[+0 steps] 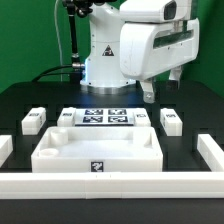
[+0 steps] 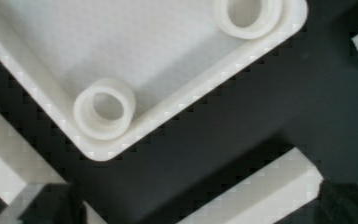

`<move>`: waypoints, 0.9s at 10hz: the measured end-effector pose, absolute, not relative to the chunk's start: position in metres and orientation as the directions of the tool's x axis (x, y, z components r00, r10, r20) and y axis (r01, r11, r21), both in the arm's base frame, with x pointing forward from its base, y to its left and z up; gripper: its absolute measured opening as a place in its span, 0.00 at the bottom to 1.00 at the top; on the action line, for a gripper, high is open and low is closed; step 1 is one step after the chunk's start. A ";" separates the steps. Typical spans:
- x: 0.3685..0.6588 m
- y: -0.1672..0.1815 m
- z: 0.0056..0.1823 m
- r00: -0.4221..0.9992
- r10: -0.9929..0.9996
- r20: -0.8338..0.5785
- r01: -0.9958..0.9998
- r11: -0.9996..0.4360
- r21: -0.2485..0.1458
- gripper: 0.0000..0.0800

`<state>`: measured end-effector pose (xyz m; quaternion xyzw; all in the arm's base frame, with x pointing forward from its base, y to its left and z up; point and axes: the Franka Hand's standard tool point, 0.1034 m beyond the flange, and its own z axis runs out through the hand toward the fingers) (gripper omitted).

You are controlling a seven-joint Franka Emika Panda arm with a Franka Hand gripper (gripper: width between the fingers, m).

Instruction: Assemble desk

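The white desk top point(image 1: 95, 150) lies as a shallow rimmed tray in the middle of the table. Four short white legs lie behind it: one far on the exterior view's left point(image 1: 33, 120), one beside the marker board point(image 1: 65, 116), and two on the right point(image 1: 143, 118) point(image 1: 170, 120). My gripper point(image 1: 150, 95) hangs near the front right corner of the top, open and empty. The wrist view shows a corner of the top point(image 2: 158, 50) with two round sockets point(image 2: 101, 105) point(image 2: 256, 15), and the white right border rail on the black table beside it, below my gripper point(image 2: 194, 215).
The marker board point(image 1: 100, 118) lies flat behind the desk top. Long white border rails stand on the exterior view's left point(image 1: 5, 148), right point(image 1: 212, 152) and front point(image 1: 110, 185). The robot base point(image 1: 105, 60) stands at the back.
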<state>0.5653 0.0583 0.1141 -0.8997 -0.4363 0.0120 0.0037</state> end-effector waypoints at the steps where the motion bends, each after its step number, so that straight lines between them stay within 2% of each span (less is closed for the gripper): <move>1: 0.565 0.058 0.114 0.619 0.785 -0.019 0.785 -0.619 -0.017 0.81; 9: 0.565 0.058 0.113 0.619 0.785 -0.019 0.785 -0.619 -0.018 0.81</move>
